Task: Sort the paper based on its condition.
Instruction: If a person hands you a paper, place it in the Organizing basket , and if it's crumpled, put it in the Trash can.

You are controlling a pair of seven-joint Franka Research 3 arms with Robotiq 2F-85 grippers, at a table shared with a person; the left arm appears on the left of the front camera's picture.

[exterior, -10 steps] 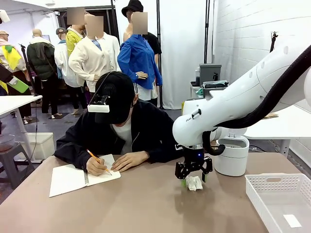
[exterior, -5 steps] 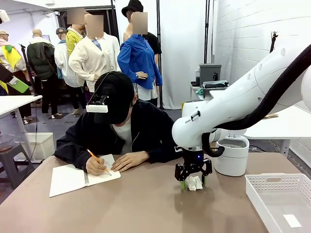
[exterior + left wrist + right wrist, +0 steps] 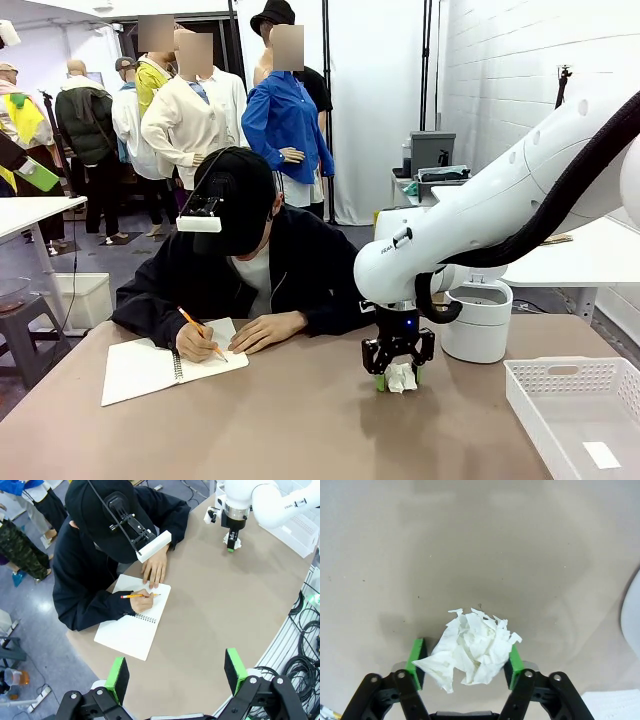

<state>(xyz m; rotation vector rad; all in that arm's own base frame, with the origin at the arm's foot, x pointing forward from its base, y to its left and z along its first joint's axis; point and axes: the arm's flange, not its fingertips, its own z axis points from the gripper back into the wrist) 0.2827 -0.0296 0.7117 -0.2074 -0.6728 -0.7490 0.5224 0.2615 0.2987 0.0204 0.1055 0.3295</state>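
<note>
A crumpled white paper wad [image 3: 401,376] lies on the brown table, right of the middle. My right gripper [image 3: 398,378] stands over it, pointing down. In the right wrist view the wad [image 3: 470,650] sits between the green pads [image 3: 417,662], which press on both its sides, so the right gripper [image 3: 465,662] is shut on it. From the left wrist view the right gripper [image 3: 231,542] and the wad [image 3: 235,543] show far off. My left gripper [image 3: 176,672] hangs high above the table, open, with nothing between its fingers.
A person across the table writes with an orange pencil [image 3: 200,331] in a white spiral notebook [image 3: 150,368]. A white slotted basket [image 3: 575,400] holding a flat white slip [image 3: 602,455] stands at the near right. A white round bin [image 3: 480,320] stands behind the right gripper.
My right gripper has come down around the wad and its fingers have closed in onto it. The person keeps writing.
</note>
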